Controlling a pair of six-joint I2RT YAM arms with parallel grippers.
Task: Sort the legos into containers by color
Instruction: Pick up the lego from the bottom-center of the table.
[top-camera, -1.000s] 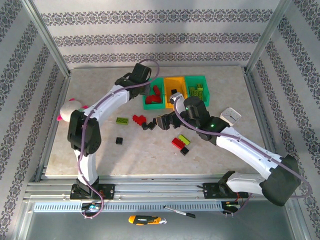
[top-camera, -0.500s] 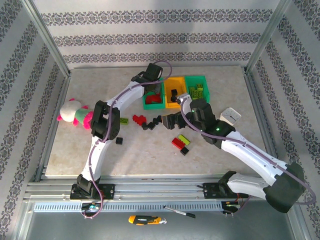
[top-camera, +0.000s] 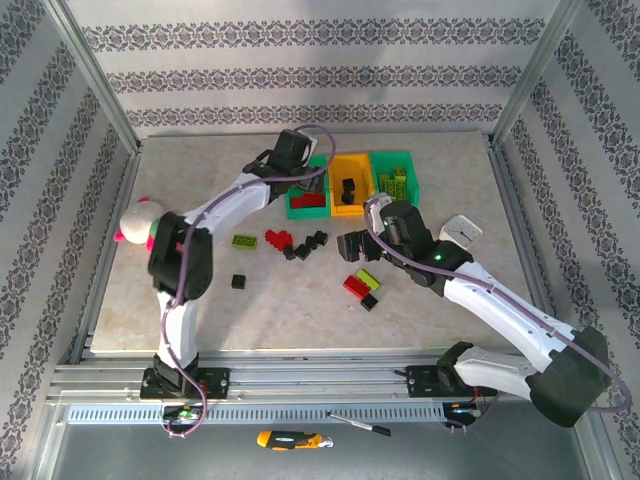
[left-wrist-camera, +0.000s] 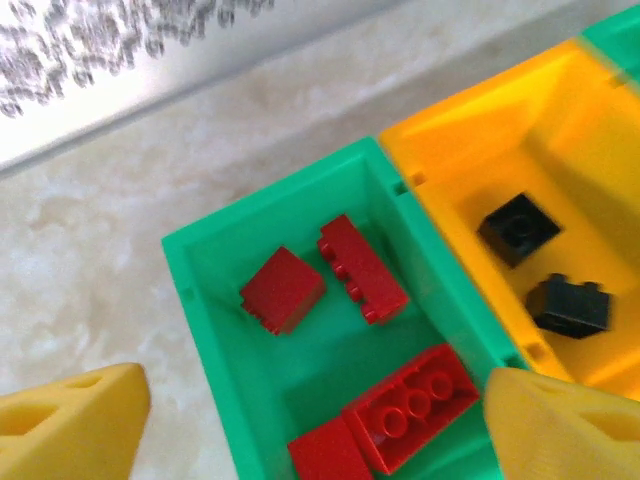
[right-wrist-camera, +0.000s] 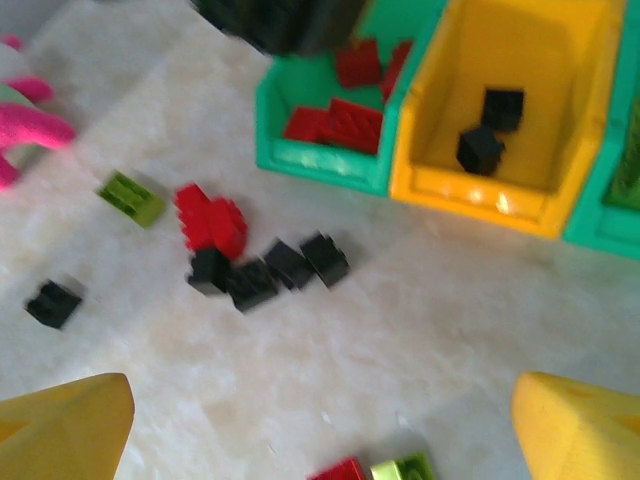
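Red legos (left-wrist-camera: 405, 418) in the green bin (left-wrist-camera: 320, 365) are partly cropped below.

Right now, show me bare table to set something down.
Free: the near strip of table between the lone black brick and the edge; the far right corner behind the white clock. Crowded: around the brick cluster before the bins.

The top external view is bright and even, lit softly from above; the arms (top-camera: 500, 300) cast faint shadows on the pale table (top-camera: 290, 310). The left wrist view is crisp on the green bin (left-wrist-camera: 200, 290), but the yellow fingertips (left-wrist-camera: 70, 425) at 5 and 7 o'clock are soft. The right wrist view is motion-blurred, with a glint on the orange-yellow bin (right-wrist-camera: 500, 205) at 2 o'clock.
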